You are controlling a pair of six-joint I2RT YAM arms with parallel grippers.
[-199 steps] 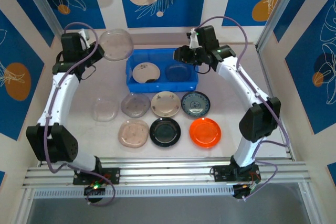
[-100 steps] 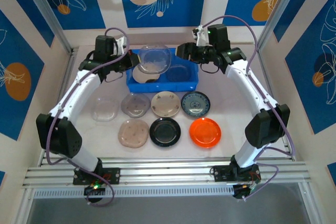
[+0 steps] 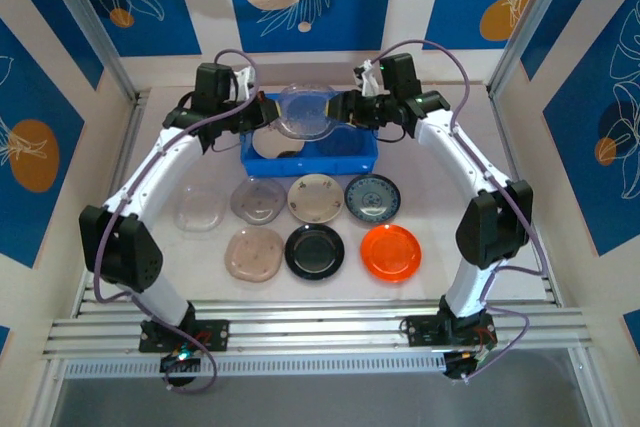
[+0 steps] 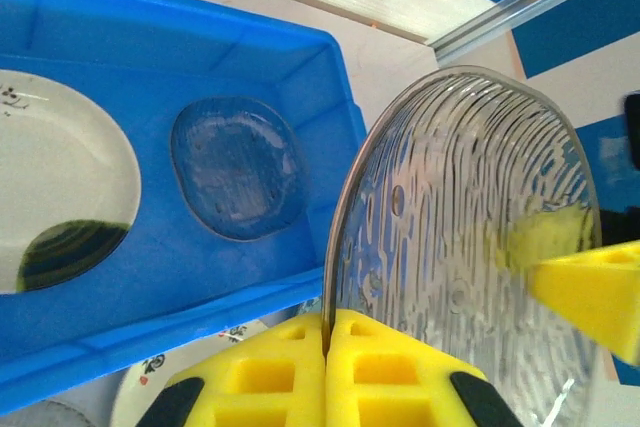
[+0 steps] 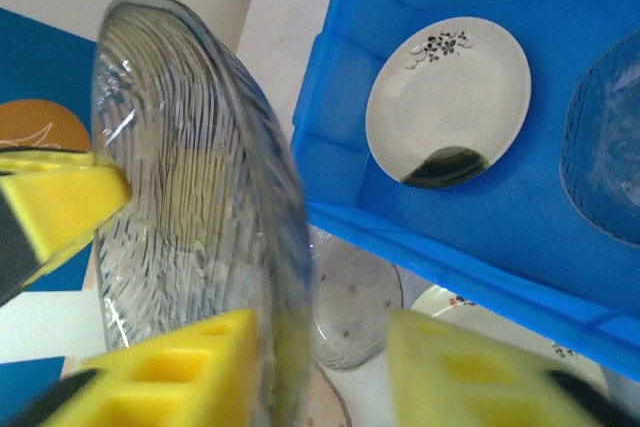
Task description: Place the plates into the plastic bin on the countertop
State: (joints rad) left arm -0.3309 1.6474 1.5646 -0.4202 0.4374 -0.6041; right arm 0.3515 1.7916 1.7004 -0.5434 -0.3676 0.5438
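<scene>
Your left gripper [image 3: 262,115], clamped on the clear plate [image 3: 306,110], has carried it over the bin [image 3: 310,163]; your right gripper [image 3: 345,109] has moved in, jaws apart astride its rim.

We see one clear ribbed plate [image 3: 305,110] up in the air over the rear middle of the plastic bin [image 3: 310,163], tilted. The bin is bright blue with low walls and sits at the back of the pale countertop [image 3: 425,217], long side facing the near edge. Inside it, lying flat:
- Left: white plate [image 4: 60,187] with a dark patch and a small floral mark.
- Right: clear grey plate [image 4: 237,167].

We count seven more plates flat on the countertop in front of the bin, none stacked:
- Back row: clear plate [image 3: 200,209], greyish clear plate [image 3: 259,200], beige plate [image 3: 316,198], blue-patterned plate [image 3: 373,197].
- Front row: pinkish plate [image 3: 254,253], glossy black plate [image 3: 314,251], orange-red plate [image 3: 390,251].
</scene>
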